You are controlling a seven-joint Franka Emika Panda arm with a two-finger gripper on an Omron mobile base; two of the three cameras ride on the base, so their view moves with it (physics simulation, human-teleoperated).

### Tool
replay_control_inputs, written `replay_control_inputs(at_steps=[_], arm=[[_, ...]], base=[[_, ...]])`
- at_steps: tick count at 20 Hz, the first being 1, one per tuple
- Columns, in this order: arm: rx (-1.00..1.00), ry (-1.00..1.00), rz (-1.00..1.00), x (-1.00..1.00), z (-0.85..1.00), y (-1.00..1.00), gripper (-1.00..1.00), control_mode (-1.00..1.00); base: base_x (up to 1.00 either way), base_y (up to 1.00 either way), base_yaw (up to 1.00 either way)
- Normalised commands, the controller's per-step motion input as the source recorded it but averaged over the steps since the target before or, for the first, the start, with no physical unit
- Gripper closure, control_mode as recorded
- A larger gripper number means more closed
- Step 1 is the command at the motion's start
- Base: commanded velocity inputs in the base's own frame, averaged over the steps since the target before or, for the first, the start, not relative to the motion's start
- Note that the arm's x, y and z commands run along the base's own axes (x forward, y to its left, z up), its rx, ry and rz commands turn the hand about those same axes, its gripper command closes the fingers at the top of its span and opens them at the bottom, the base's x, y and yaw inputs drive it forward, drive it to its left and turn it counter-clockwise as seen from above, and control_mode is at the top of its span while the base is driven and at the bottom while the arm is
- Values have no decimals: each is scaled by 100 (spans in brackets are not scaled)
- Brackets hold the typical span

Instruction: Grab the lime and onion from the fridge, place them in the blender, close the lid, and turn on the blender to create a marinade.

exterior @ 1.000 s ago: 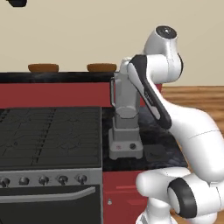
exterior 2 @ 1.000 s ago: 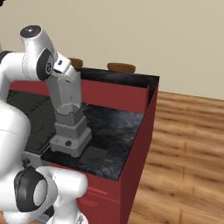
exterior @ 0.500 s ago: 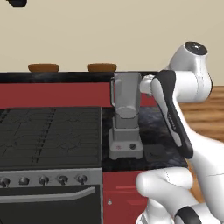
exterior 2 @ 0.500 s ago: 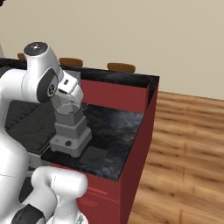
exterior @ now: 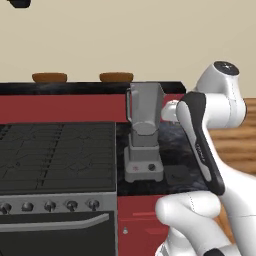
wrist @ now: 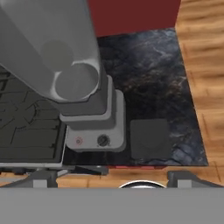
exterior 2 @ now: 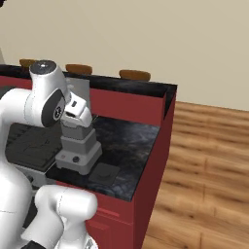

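I look down from the hand camera on the blender [wrist: 83, 87], which stands on the dark counter [wrist: 148, 74] just beside the stove [wrist: 26, 127]. Its jar [wrist: 48, 48] has no cap on it, and I see down into it to the pale round bottom. On the base of the blender, two small buttons [wrist: 103, 140] face me at 6 o'clock. The lid [wrist: 149, 138] lies flat on the counter, at about 3 o'clock from the base, near it but not touching. The two finger tips [wrist: 180, 177] of my jaws stand far apart at the lower edge of the hand view, so the jaws are wide open and hold nothing.

In the left base view the blender [exterior: 144, 135] stands at the front part of the counter, and the arm [exterior: 202, 135] bends at its right side. Three brown stools [exterior 2: 134, 75] stand behind the far edge of the counter.
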Motion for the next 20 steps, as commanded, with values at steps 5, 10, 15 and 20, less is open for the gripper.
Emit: replay_control_inputs(at_steps=[5,10,15,20], arm=[[0,0,1,0,0,0,-100,100],[0,0,0,0,0,0,-100,100],[0,0,0,0,0,0,-100,100],[0,0,0,0,0,0,-100,100]], base=[[-2,0,0],[-77,0,9],[-96,-3,6],[-26,-71,-8]])
